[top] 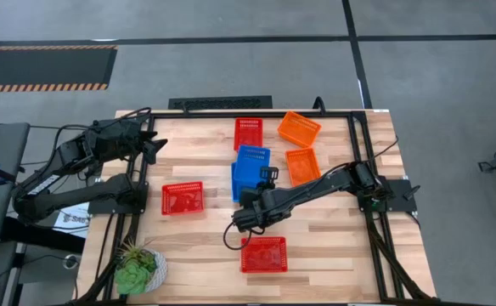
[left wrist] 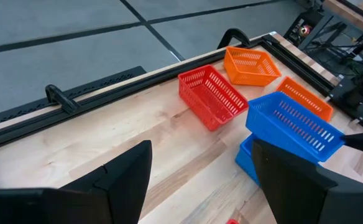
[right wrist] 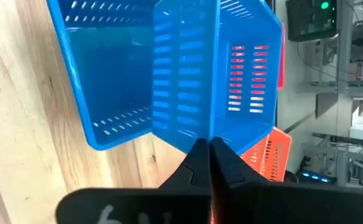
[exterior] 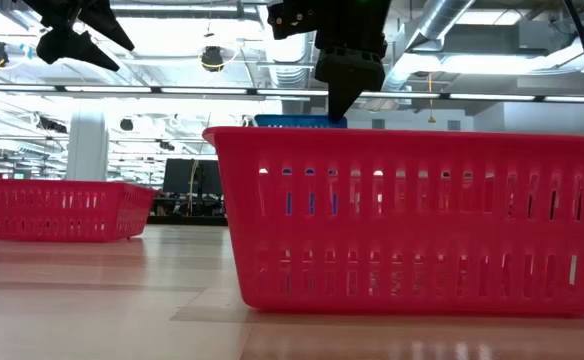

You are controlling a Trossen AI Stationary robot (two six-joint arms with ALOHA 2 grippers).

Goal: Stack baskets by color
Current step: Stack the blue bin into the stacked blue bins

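Observation:
Two blue baskets sit mid-table, the upper one (top: 253,158) held tilted above the lower one (top: 240,184) by my right gripper. Red baskets stand at the far middle (top: 248,133), at the left (top: 183,198) and near the front edge (top: 263,253). Two orange baskets (top: 299,127) (top: 303,166) lie to the blue ones' right. My right gripper (top: 269,176) (right wrist: 207,146) is shut, slanting down from the near side, its tips at the blue baskets' near end. My left gripper (top: 156,149) (left wrist: 200,186) hangs open above the table's far left. My right gripper's shut fingertips (exterior: 338,105) stand right at the rim of the upper blue basket (exterior: 302,121), at its near end.
A potted green plant (top: 138,270) stands at the near left corner. A black metal frame (top: 358,115) runs round the table's edges. Bare wood lies between the left red basket and the blue ones, and at the near right.

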